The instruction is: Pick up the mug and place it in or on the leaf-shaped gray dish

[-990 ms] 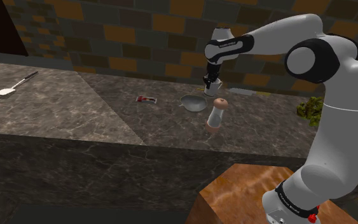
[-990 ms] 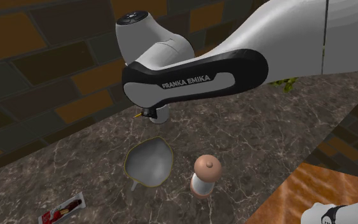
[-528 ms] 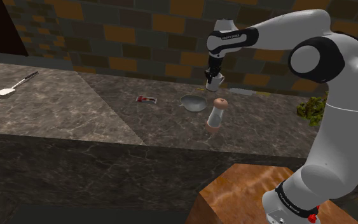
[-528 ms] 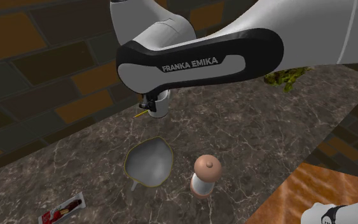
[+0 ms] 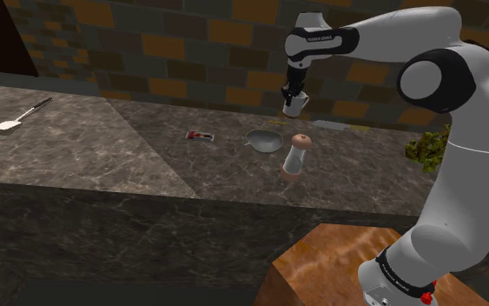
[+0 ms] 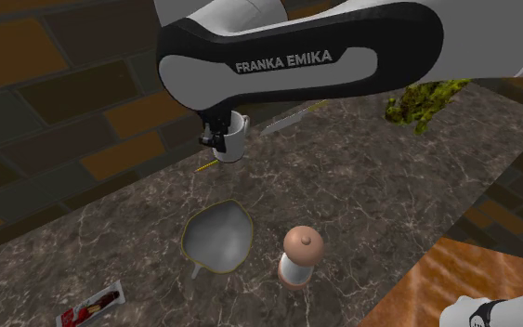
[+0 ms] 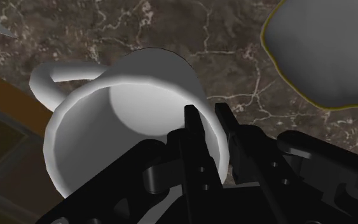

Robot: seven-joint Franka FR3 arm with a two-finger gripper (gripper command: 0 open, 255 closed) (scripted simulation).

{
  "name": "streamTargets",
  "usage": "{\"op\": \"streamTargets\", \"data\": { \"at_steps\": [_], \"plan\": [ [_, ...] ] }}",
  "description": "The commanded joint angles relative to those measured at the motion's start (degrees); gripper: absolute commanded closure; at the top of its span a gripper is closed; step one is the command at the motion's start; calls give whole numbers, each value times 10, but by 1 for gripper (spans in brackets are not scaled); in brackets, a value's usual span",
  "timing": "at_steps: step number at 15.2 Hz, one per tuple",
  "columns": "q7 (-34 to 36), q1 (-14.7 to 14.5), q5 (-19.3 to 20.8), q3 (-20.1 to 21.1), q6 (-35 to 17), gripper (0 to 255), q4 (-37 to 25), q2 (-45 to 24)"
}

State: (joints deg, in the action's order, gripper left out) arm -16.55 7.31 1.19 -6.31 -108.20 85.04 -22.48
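Note:
A white mug [image 5: 295, 105] hangs in the air above the dark marble counter, close to the brick wall. My gripper [image 5: 291, 94] is shut on its rim, one finger inside the cup and one outside. In the second exterior view the mug [image 6: 230, 136] hangs under the arm, tilted a little, with the gripper [image 6: 216, 139] on its left side. The wrist view looks into the mug [image 7: 126, 95], its handle pointing away from the gripper [image 7: 208, 118]. The leaf-shaped gray dish [image 5: 264, 139] with a yellowish rim lies on the counter below and nearer than the mug [image 6: 218, 237] [image 7: 327, 57].
A shaker with a brown top [image 5: 295, 156] [image 6: 299, 257] stands just beside the dish. A red packet [image 5: 201, 136] lies to the shoulder view's left of the dish, a spatula [image 5: 16, 119] far left. A green plant [image 5: 425, 149] sits at the right, near the wooden stand [image 5: 320, 269].
The arm has lifted the mug higher above the counter, straight up near the wall. The grip on the rim is unchanged.

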Motion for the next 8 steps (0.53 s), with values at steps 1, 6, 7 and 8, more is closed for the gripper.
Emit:
{"op": "streamTargets", "data": {
  "at_steps": [1,6,7,8],
  "plan": [
    [-1,0,0,0,15,255,-13,3],
    [45,-33,10,12,12,255,42,52],
    [57,-40,12,16,11,255,55,63],
    [68,-48,14,20,9,255,67,73]
  ]
}}
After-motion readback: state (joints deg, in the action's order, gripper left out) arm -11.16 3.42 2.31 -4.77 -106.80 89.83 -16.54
